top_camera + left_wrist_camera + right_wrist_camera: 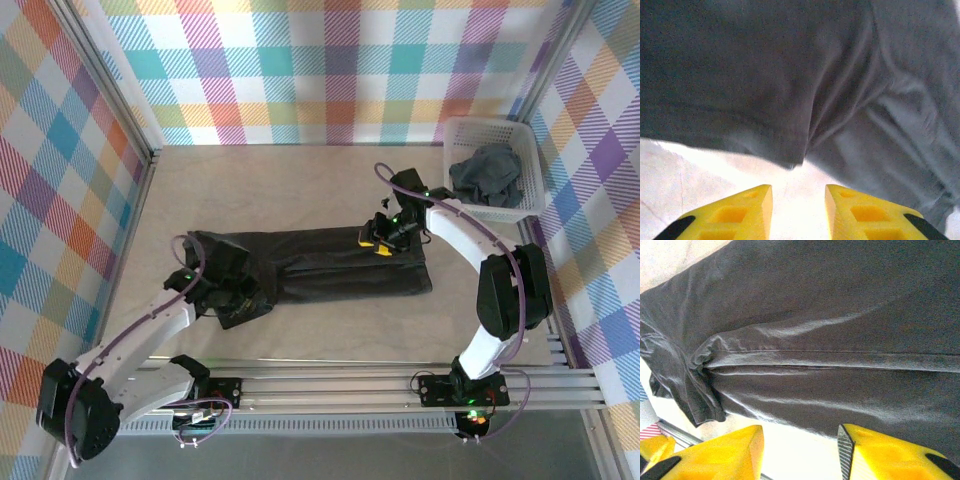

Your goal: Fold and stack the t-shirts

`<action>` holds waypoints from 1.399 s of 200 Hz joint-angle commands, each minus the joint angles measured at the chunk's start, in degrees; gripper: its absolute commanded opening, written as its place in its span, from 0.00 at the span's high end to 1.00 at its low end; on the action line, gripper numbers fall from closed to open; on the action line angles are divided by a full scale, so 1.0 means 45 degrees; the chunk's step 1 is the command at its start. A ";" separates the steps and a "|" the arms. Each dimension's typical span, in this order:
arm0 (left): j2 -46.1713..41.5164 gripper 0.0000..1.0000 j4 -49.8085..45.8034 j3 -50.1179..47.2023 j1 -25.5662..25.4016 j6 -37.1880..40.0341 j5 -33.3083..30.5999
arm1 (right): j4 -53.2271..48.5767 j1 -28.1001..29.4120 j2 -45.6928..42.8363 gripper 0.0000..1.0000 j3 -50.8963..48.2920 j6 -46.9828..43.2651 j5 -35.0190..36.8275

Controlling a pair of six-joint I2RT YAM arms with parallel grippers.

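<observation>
Hovering, left jaws and right jaws both released, at opposite ends of the t-shirt (330, 270) flattened on the surface (300, 180), seemingly placed to fold it crosswise.

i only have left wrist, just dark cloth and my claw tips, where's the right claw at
Observer: The right claw is open at the far edge of the flat t-shirt, near its right end.
Operator: how's that shirt lying
Observer: As a long strip running left to right across the table; your left claw is at its left end.
Operator: any more to fold
Observer: Yes, a crumpled t-shirt sits in the white basket at the far right corner.
</observation>
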 commanded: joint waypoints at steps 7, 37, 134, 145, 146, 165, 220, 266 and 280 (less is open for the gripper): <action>0.1099 0.68 0.0051 -0.0181 0.1595 0.0895 -0.0230 | 0.0034 0.0251 0.0406 0.56 0.0799 0.0137 -0.0567; 0.2794 0.71 0.0261 -0.0159 0.2308 0.1720 -0.0138 | 0.0028 0.0445 0.0877 0.57 0.1301 0.0164 -0.0740; 0.1086 0.64 -0.0973 0.0121 0.6280 0.4504 -0.0173 | 0.0204 0.0459 0.1506 0.57 0.1609 0.0034 -0.0948; 0.1508 0.63 -0.0168 0.0401 0.6774 0.5008 -0.0066 | 0.0579 0.0454 0.1376 0.57 0.1567 -0.0027 -0.1343; 0.1537 0.63 -0.0089 0.0423 0.6805 0.5065 -0.0071 | 0.0634 0.0460 0.1342 0.56 0.1544 -0.0039 -0.1403; 0.2666 0.58 0.1586 0.0695 0.7314 0.6022 0.0601 | 0.1927 0.0453 0.0837 0.53 0.1157 0.0002 -0.2418; 0.5435 0.59 0.2261 0.1806 0.8181 0.8476 0.1593 | 0.3500 0.0448 -0.0014 0.49 0.0440 0.0530 -0.4191; 0.5564 0.62 0.2260 0.1451 0.8189 0.8109 0.1784 | 0.3675 0.0448 -0.0104 0.49 0.0144 0.0860 -0.4097; 0.5562 0.64 0.2097 0.1364 0.8159 0.8056 0.1818 | 0.3730 0.0448 -0.0042 0.49 0.0170 0.0931 -0.4042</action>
